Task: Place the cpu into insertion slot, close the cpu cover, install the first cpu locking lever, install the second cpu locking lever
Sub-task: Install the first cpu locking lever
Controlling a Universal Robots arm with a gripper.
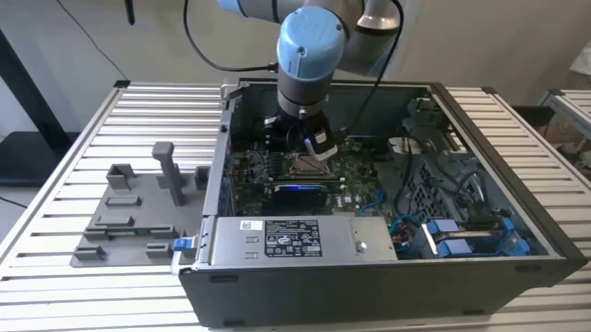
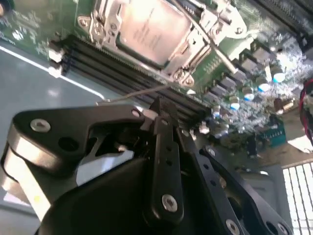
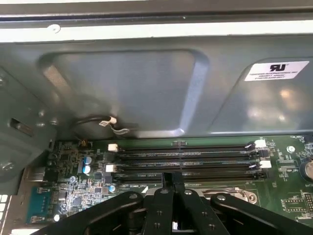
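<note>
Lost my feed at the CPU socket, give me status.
Black claw shut, holding nothing, above the memory slots. Silver-grey square cpu seated in socket, thin metal cpu cover down over it. Thin wire locking lever beside claw tip.

A pale slatted table (image 1: 111,124) is spanning the scene under even light. A plain beige wall (image 1: 517,41) is rising at the far side, with a dark post (image 1: 28,90) leaning at the exterior view's left

Cpu (image 2: 149,27) brushed metal top; cpu cover (image 2: 188,61) shiny metal; fingers (image 2: 164,147) matt black.
</note>
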